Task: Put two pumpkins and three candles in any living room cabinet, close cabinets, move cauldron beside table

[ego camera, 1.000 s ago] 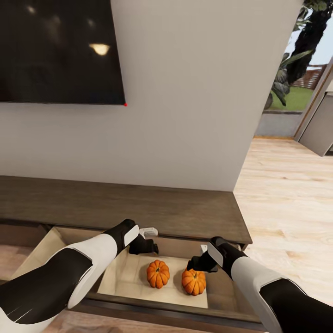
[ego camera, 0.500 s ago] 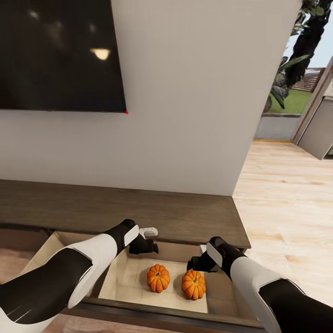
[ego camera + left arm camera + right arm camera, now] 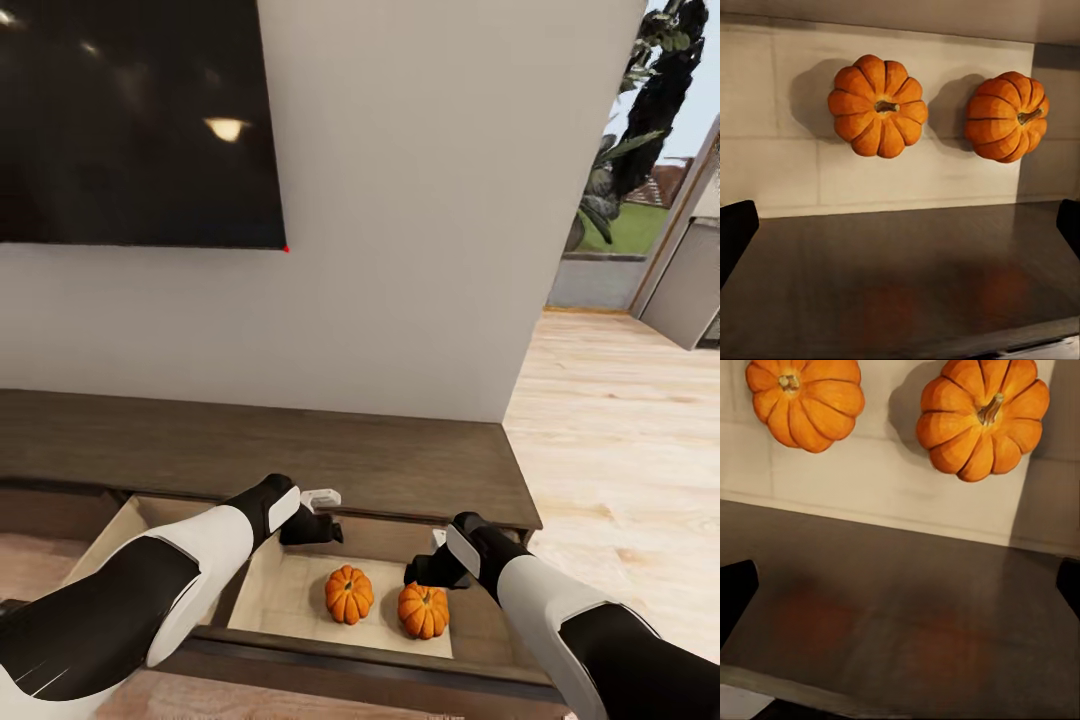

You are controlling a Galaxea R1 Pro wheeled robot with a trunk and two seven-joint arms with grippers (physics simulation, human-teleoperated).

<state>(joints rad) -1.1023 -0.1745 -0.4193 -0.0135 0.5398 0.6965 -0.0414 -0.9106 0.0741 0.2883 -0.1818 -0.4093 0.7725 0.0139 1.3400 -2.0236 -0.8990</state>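
Both of the 2 small bright orange ribbed pumpkins, the left one [image 3: 349,594] and the right one [image 3: 423,610], sit side by side, just apart, on the pale beige floor of the pulled-out drawer [image 3: 300,590] of the long low dark-brown wood cabinet [image 3: 300,455]. That part looks done. The drawer is not yet shut, and the 3 candles and the cauldron are left to deal with.

The left gripper [image 3: 318,520] and the right gripper [image 3: 428,570] hover above the drawer, each holding nothing. In both wrist views the dark fingertips [image 3: 736,232] [image 3: 736,589] stand wide apart at the picture's edges.

The head view adds the black wall screen [image 3: 130,120] and light wood floor [image 3: 620,430]. The wrist views instead give the pumpkins' short stems and the glossy dark drawer front [image 3: 900,277].
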